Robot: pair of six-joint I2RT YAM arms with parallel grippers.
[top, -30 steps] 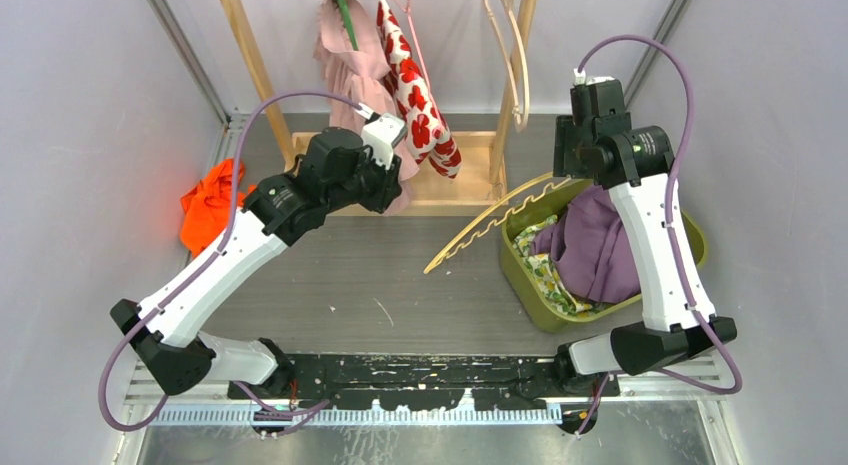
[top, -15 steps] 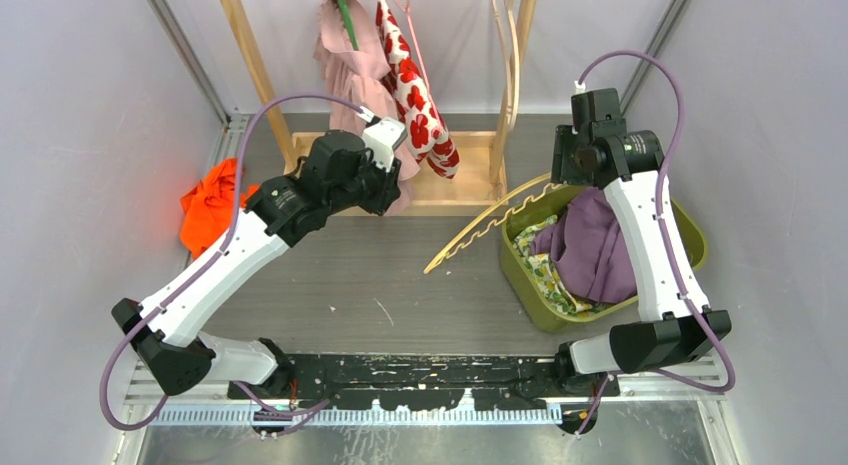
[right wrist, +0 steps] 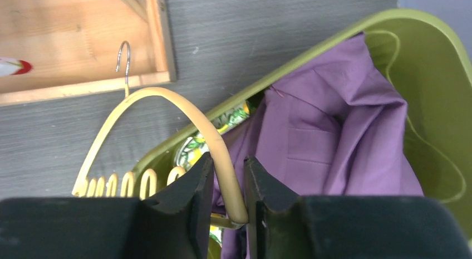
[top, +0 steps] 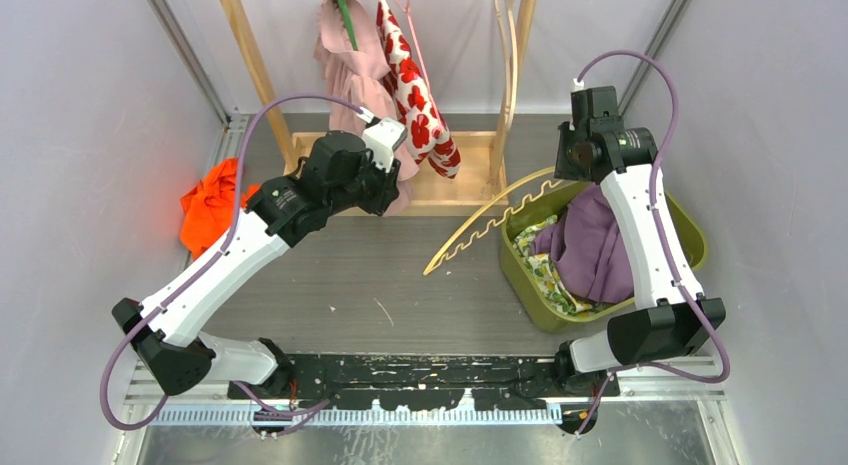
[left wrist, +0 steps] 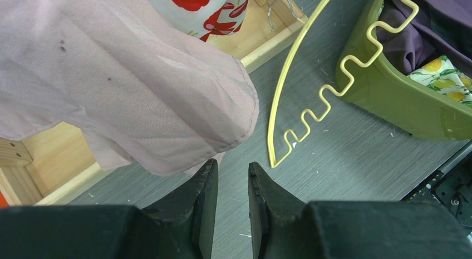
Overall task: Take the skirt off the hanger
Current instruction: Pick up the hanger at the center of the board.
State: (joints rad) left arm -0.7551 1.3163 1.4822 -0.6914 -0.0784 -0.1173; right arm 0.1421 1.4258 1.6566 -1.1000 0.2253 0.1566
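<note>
Right arm has leaned a little toward 9 o'clock over the last second; my left arm has not budged.

I count three garments around the rack:
- one sheer pink skirt (left wrist: pixel 128 86), hanging at 12 o'clock
- one white red-flowered garment (top: pixel 415 105) beside it
- one orange cloth (top: pixel 208 200) on the bench (top: pixel 380 275) at 9 o'clock

One olive-green plastic bin (left wrist: pixel 401 103) sits at 3 o'clock. It holds one purple garment (top: pixel 590 245) and one lemon-print cloth (top: pixel 545 275).

The right end effector (right wrist: pixel 225 164) pinches the curved arm of one yellow wavy-barred hanger (right wrist: pixel 213 142), which leans on the bin's rim.

The left end effector (left wrist: pixel 228 170) has its fingers narrowly parted around nothing, just beneath the skirt's hem.
</note>
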